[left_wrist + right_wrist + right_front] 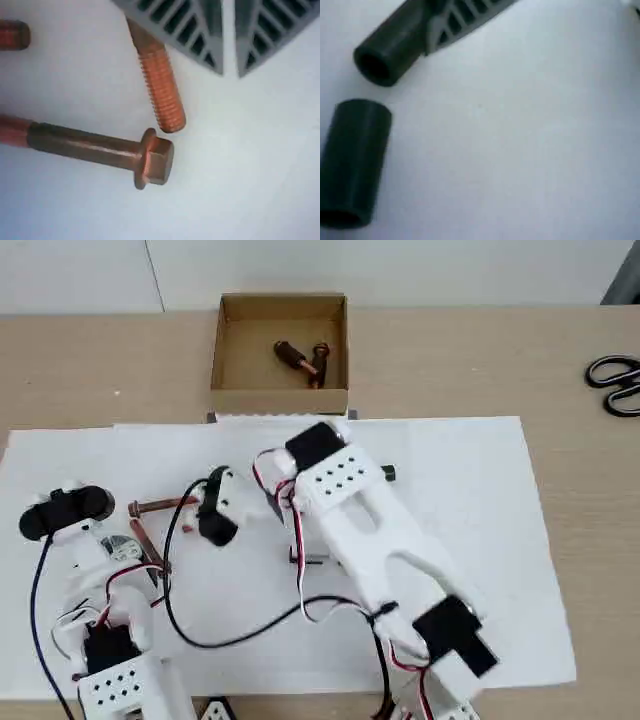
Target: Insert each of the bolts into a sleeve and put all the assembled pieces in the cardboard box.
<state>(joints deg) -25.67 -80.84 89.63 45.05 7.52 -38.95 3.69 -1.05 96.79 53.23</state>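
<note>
My left gripper [229, 67] is shut, with a thin slit between its grey ribbed fingers [190, 30]. A copper bolt [160, 85] runs out from under one finger, threaded end free. A second bolt [100, 150] lies on the white paper, its hex head near that tip. The end of a third bolt [12, 34] is further off. My right gripper [530, 25] is open. One finger [465, 17] lies over a dark sleeve [385, 55], and another sleeve [355, 160] lies beside it. In the high view two bolts [160, 505] [146, 542] lie by the left arm [100, 560].
The cardboard box [225, 350] stands beyond the paper with two assembled pieces [303, 360] inside. The right arm [370, 530] stretches across the middle of the paper [480, 500]. A loose black cable [230, 640] loops over the sheet. Scissors [615, 383] lie at the far right.
</note>
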